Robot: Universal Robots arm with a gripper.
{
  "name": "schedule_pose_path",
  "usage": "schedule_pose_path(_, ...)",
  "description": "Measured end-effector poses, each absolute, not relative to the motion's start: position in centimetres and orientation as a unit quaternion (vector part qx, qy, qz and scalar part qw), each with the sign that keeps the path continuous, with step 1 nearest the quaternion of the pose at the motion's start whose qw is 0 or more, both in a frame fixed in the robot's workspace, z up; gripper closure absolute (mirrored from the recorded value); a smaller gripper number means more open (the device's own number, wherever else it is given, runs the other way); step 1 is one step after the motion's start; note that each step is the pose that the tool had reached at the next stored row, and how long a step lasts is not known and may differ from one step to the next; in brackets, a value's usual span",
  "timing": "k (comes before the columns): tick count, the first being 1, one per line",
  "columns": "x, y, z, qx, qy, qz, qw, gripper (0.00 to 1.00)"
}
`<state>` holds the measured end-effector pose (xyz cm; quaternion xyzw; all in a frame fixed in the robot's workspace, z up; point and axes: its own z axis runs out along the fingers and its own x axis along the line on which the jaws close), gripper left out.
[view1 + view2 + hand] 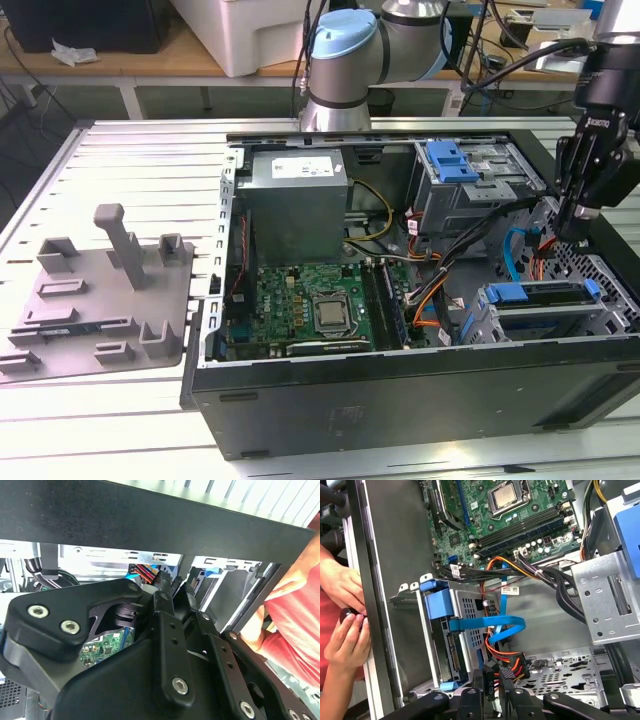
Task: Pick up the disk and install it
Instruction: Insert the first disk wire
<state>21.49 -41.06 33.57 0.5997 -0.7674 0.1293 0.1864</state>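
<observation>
Black gripper (pixel 490 676), fingers slightly apart, hangs near orange cables (pixel 502 656). Blue-framed silver disk (pixel 440 605) sits in a grey metal bay (pixel 472 597) just beside.

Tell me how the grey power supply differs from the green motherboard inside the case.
The power supply is a plain grey metal box that stands tall; the motherboard is a flat green board crowded with components, with a silver processor at its centre. In the exterior view, the power supply sits farther from the camera and the motherboard nearer. Both lie next to each other inside the open black case, toward the exterior view's left.
</observation>
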Motion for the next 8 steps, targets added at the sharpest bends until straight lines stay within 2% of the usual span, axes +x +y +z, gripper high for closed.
schedule_pose_path(2,21.49,-41.06,33.56,0.599,-0.768,0.129,0.186,0.75)
schedule_pose_path(3,21.48,-41.06,33.56,0.599,-0.768,0.129,0.187,0.82)
schedule_pose_path(4,21.48,-41.06,33.55,0.599,-0.768,0.129,0.187,0.83)
schedule_pose_path(8,21.33,-41.03,33.52,0.599,-0.768,0.129,0.187,0.83)
